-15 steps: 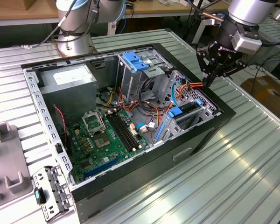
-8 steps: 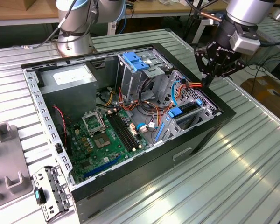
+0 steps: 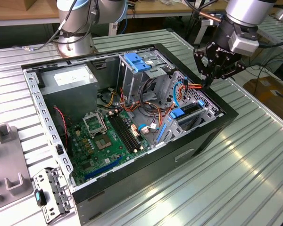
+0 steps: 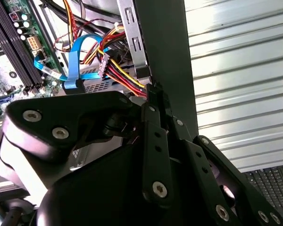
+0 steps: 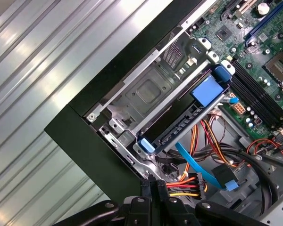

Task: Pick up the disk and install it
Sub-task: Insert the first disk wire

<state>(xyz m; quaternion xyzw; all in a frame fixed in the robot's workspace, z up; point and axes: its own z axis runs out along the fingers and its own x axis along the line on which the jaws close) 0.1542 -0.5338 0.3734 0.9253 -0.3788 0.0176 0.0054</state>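
Gripper (image 3: 208, 84) hung over the corner of the open computer case (image 3: 198, 141) on the exterior view's right, fingers pointing down, tips close to the case rim. In both wrist views the fingertips (image 4: 153, 94) looked nearly closed with some wires between them, so holding those wires as far as I could see. The disk (image 3: 187, 113) was inside the case, in the drive bay at that same corner, just below and beside the gripper and not touching it. In the first wrist view the disk (image 5: 186, 117) showed as a dark rail with blue plastic at both ends, lying along the stamped grey bay wall (image 5: 151, 92). I couldn't tell whether it was fully seated. A red, yellow and orange wire bundle (image 5: 184, 181) ran between the fingertips, and a flat blue cable (image 4: 75, 61) looped nearby. Further into the case were the green motherboard (image 3: 108, 136), the grey cage with a blue top (image 3: 137, 63) and the grey power-supply box (image 3: 68, 77) at the far corner. The case sat on a ribbed metal table (image 3: 236, 179), with a loose metal bracket (image 3: 49, 193) lying on the table off the case's near corner, on the exterior view's left.
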